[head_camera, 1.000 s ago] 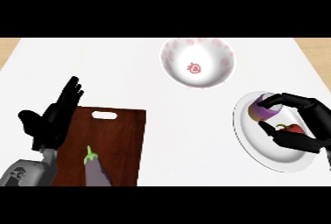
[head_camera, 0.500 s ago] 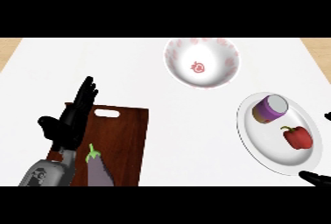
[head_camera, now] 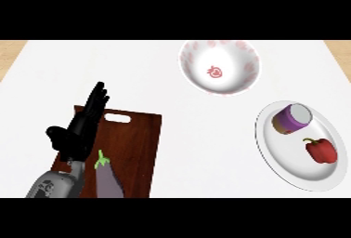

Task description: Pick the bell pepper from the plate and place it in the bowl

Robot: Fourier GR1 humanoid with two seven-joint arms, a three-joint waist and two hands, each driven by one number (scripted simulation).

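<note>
Resting on the plate (head_camera: 274, 160), the bell pepper (head_camera: 321, 150) lies untouched (left hand (head_camera: 81, 130) open, fingers straight).

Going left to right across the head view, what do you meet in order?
Left robot hand → eggplant on the cutting board → bowl → jar → bell pepper, the last two on the plate.

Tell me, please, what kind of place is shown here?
Probably a kitchen counter: a white top with a wooden cutting board carrying an eggplant, a patterned bowl, and a plate holding a red bell pepper.
</note>
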